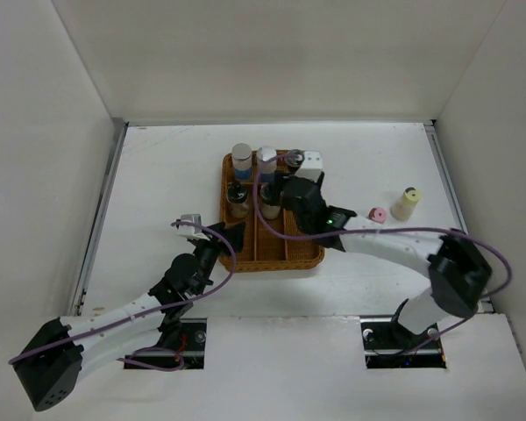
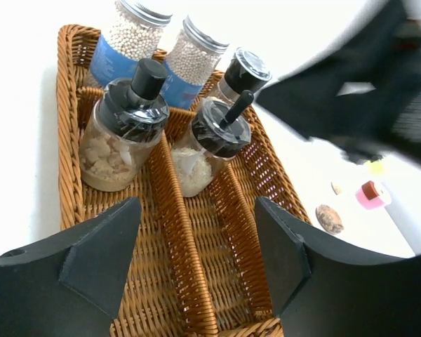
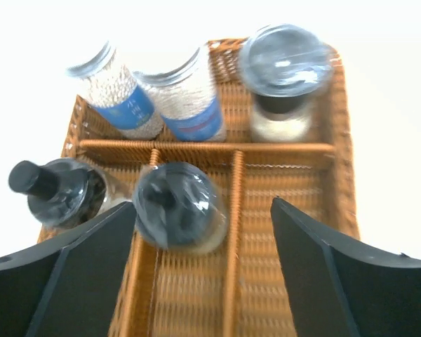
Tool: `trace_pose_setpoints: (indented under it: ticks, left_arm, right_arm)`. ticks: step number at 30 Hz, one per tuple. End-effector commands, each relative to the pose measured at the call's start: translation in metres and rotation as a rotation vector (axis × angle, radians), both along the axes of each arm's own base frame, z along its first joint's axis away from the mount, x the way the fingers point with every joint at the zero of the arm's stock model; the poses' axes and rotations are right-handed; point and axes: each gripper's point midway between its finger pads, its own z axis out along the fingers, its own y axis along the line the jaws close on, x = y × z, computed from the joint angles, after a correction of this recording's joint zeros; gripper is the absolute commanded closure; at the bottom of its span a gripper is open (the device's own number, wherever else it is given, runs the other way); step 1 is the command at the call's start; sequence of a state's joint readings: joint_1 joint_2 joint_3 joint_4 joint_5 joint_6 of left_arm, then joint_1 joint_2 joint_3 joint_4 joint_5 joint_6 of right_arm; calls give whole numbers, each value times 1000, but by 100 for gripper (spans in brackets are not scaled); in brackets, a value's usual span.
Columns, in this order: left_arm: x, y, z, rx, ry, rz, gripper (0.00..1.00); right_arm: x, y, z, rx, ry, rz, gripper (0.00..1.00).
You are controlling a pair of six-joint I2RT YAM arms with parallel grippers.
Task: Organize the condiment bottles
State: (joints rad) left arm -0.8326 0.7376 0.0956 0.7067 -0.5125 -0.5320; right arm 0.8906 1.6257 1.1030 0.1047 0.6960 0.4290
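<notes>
The wicker tray (image 1: 276, 253) sits on the white worktop (image 1: 158, 193). Its far row holds a silver-capped jar (image 1: 242, 158), a second silver-capped jar (image 1: 267, 160) and, at the tray's right end, a clear-lidded jar (image 3: 284, 70). Two dark-lidded jars stand nearer, the knob-topped jar (image 2: 126, 119) in the tray's left lane and the spoon-lidded jar (image 2: 217, 133) in its middle lane. Right of the tray, on the worktop, stand the pink-capped jar (image 1: 378, 214) and the cream-capped shaker (image 1: 407, 203). The left pincer (image 2: 196, 210) hovers at the tray's near end, fingers apart and empty. The right pincer (image 3: 203, 207) hangs above the tray, likewise apart and empty.
</notes>
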Motion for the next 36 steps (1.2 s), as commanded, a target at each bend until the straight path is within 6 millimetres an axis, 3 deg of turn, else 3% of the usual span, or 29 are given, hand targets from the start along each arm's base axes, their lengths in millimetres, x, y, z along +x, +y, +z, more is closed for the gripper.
trace_pose_setpoints:
  ticks: [1,4,6,9,11,14,17,21,28,36]
  left_arm:
    - [-2,-5,19,-60,-44,-22,35]
    - [-1,-6,17,-60,-37,-24,35]
    - [-3,-7,19,-66,-42,-33,34]
    - [-2,-9,16,-60,-34,-33,34]
    - [-2,-10,16,-63,-34,-38,34]
    - [-3,-11,17,-65,-36,-43,34]
    - [0,-10,13,-58,-28,-35,34]
    - [-1,-13,13,-55,-31,-41,33]
    - [-1,-14,13,-59,-30,-44,33]
    - [-1,-12,14,-65,-37,-43,33]
  right_arm:
    - [-24,-35,41,119,-66,-47,21]
    - [-43,-99,35,171,-61,-170,55]
    - [-54,-149,26,181,-45,-277,65]
    - [-66,-228,6,142,8,-469,61]
    - [-74,-256,-2,124,34,-532,48]
    - [-75,-267,-10,86,59,-538,23]
    - [-72,-268,-20,48,93,-530,15]
    - [-66,-257,-32,33,136,-485,16]
    - [-61,-262,-54,9,188,-497,22]
    - [-41,-272,-64,-5,223,-489,42]
